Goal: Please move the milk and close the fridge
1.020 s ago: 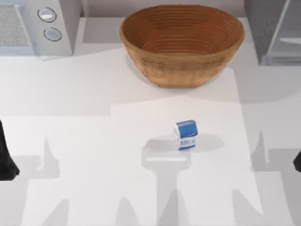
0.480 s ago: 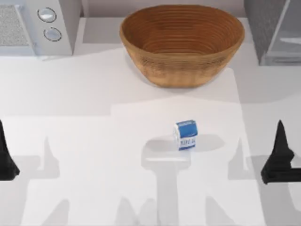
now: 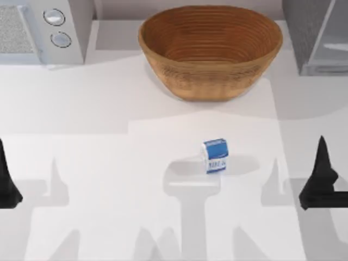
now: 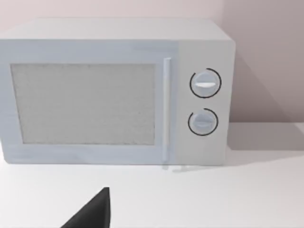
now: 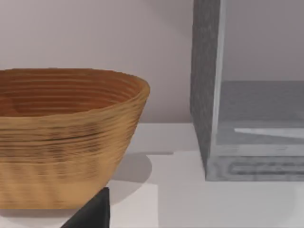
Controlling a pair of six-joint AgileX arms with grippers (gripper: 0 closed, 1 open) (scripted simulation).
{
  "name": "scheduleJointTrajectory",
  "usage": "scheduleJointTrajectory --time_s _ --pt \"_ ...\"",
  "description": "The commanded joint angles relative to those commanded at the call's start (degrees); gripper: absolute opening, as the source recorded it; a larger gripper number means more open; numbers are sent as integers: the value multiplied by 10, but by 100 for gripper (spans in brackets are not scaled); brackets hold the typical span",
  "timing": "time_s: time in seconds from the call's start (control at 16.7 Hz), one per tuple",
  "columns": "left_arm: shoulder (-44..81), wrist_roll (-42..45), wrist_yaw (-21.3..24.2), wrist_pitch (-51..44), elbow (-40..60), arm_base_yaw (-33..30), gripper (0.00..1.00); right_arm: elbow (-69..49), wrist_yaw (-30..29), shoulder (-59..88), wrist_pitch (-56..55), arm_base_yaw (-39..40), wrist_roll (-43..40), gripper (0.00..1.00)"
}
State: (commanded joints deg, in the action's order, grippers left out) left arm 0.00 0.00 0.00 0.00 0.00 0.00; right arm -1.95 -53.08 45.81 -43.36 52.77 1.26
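While cropped, fridge [image 3: 318, 35] interior unclear.

Woven brown bowl [image 3: 210, 50] at table [image 3: 109, 163] back centre, white two-knob appliance [image 3: 41, 30], perhaps a microwave, back left

The milk [image 3: 215, 155] is blue and white with a blue top. The bowl [image 3: 210, 50] is ribbed woven brown, the fridge [image 5: 207, 90] dark speckled grey (pale grey panel), the microwave [image 4: 114, 92] white, the table [image 3: 109, 163] white.
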Motion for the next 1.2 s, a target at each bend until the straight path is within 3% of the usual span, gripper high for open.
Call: scheduleJointTrajectory --time_s 0.3,0.9,1.2 --pt "0 0 0 0 0 0 100 -47 11 153 -109 11 11 100" --pt "0 0 0 0 0 0 100 -185 81 673 -412 26 38 100" --pt "0 0 0 0 0 0 100 -228 109 806 -500 21 46 100"
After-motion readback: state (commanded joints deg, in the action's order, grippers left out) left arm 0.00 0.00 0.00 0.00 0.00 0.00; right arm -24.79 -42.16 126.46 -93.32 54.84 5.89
